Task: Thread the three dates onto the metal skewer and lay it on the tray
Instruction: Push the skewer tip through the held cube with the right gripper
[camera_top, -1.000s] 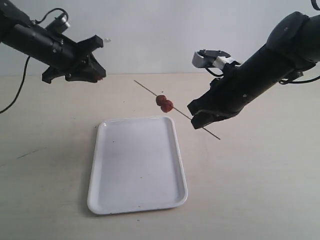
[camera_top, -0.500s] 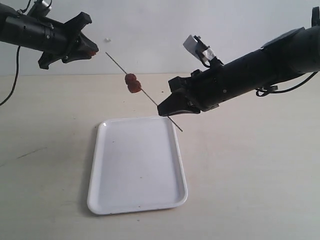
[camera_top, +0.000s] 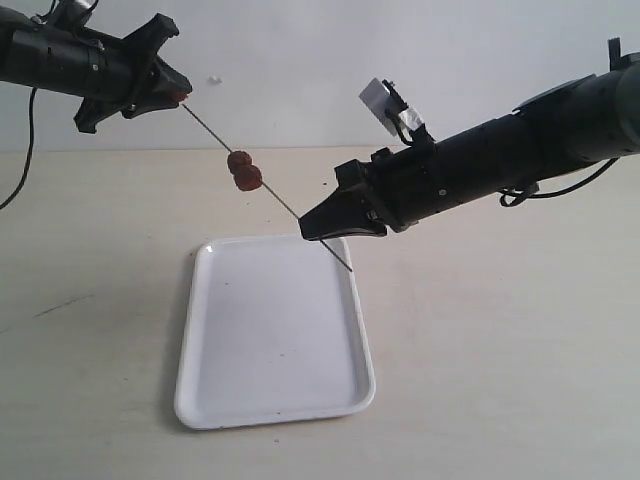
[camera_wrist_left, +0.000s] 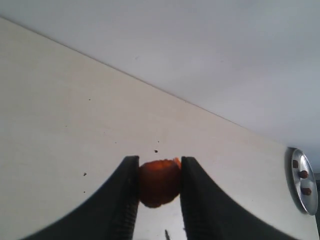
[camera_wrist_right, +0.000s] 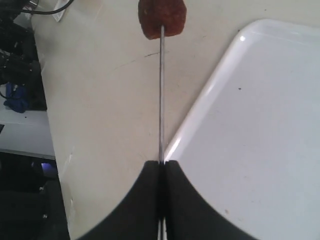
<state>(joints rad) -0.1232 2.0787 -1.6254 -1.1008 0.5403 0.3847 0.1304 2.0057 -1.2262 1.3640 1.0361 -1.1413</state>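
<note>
Carried the skewer (camera_top: 280, 200) left and upward over the last second, its tip brought right up to the left fingers (camera_top: 150, 75), themselves raised.

Nearest, lying on the surface (camera_top: 500, 360): the tray (camera_top: 270, 340), with nothing on it yet. Above its far right corner, pinched shut on the skewer's lower end: the right fingers (camera_top: 328, 220), with a short tail of rod poking out below, over the tray rim. Up the slanting rod, around its middle and well clear of either end: two dates (camera_top: 243, 171), touching one another, already strung. Farthest, high at the left, closed part-way on the third date (camera_wrist_left: 159, 182): the left fingers, clamping it from both sides. Skewer tip at or just short of that date; cannot tell whether pierced.

By judgement, about two thirds of the threading done. Left to do: push the last date on, let go of it, then lay the loaded skewer on the tray. Nothing standing between skewer and tray.

Off at the edge of the left wrist view, well apart from the work: a small metal dish (camera_wrist_left: 304, 180) holding a few dark bits. Likely risk: the tip glancing off the round date.
</note>
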